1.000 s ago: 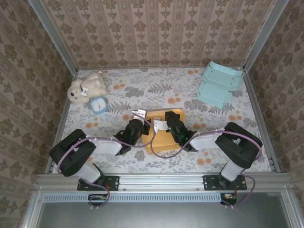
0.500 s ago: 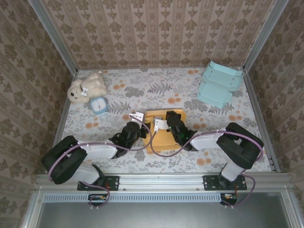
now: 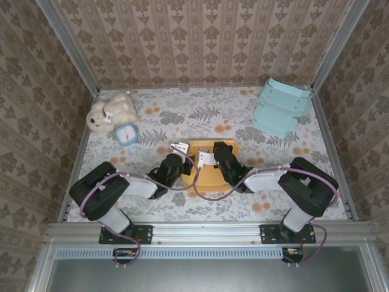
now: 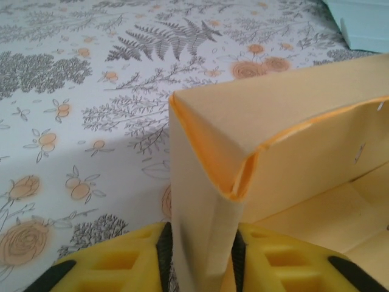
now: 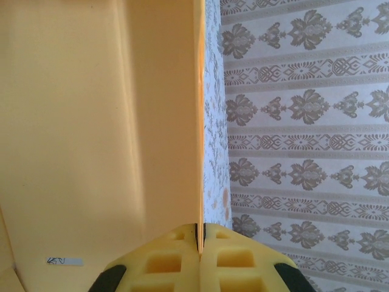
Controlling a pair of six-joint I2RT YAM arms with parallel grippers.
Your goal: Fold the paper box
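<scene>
**Left gripper [image 3: 184, 164] re-clamping on a folded corner**

From above: left gripper back in against the left side of the paper box [image 3: 209, 177] after a short retreat toward its base half a second ago, with the jaws widened and then narrowed again. Reads as a fresh grip in the making rather than a release. Right gripper [image 3: 217, 152] over the far part of the box, in much the same place as a second ago. Box in mid-table [image 3: 182, 115] between the two arms, well apart from the teddy bear [image 3: 112, 112] and the pale blue box [image 3: 281, 108] at the back right.

From the left wrist: yellow fingers [image 4: 121, 267] closing on either side of a doubled-over wall panel at the box's [image 4: 273, 121] corner, not yet pinching it. Crease along the top edge slightly gaping — not yet flat. Open interior off to the right.

From the right wrist: pads [image 5: 164, 255] pressed together on one thin wall edge, seen end-on, with the box's inside [image 5: 91, 121] to the left and wallpaper beyond.

For the task: two walls upright, corner fold formed but loose — probably mid-way, with that fold still to be pressed home.
</scene>
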